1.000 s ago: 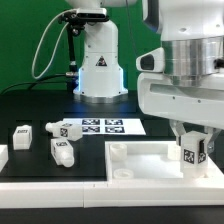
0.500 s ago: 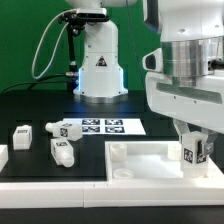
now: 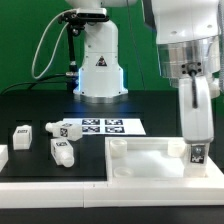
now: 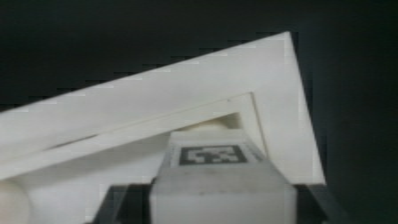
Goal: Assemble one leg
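My gripper (image 3: 198, 150) is shut on a white leg (image 3: 198, 156) with a black-and-white tag and holds it upright over the near right corner of the large white square panel (image 3: 150, 160). In the wrist view the leg (image 4: 217, 160) sits between my dark fingers (image 4: 121, 205) with its tagged end toward the panel's corner (image 4: 178, 110). Whether the leg touches the panel I cannot tell. Three more white legs lie on the black table at the exterior view's left: one (image 3: 62, 129) near the marker board, one (image 3: 22, 134) further left, one (image 3: 62, 152) nearer the front.
The marker board (image 3: 105, 126) lies flat behind the panel. The robot base (image 3: 98, 65) stands at the back with cables. A white block (image 3: 3, 157) sits at the left edge. A white rail (image 3: 60, 188) runs along the table's front.
My wrist has turned about its upright axis, so the gripper now looks narrow from the exterior view. The held leg has stayed at the same height. The loose legs have not moved.
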Controlling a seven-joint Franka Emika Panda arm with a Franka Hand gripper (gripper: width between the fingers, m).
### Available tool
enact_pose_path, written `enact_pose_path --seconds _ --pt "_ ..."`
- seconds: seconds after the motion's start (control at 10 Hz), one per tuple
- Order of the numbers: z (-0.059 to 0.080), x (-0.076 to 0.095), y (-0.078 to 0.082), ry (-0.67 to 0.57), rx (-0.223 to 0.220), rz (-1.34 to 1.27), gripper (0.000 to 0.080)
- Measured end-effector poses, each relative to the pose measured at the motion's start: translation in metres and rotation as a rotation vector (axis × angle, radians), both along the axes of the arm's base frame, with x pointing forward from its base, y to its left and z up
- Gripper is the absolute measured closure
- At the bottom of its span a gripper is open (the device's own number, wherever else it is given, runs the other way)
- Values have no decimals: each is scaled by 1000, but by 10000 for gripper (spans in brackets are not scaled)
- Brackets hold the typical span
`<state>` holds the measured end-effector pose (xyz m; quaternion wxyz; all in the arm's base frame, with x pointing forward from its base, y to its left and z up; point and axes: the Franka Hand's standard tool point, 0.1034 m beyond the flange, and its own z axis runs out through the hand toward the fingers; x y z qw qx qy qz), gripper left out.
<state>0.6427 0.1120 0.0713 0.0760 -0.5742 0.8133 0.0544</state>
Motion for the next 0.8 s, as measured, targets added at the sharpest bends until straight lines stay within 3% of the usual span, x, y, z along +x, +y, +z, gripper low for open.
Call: enact_pose_path --seconds 0.2,0.4,0.5,0.7,0.8 --pt "-1 0 1 -9 -4 14 512" --pt "10 0 8 -29 -4 65 268" --pt "26 1 12 -52 -1 112 187" --pt "55 4 23 -80 12 120 157" --pt "48 2 21 -76 7 135 151"
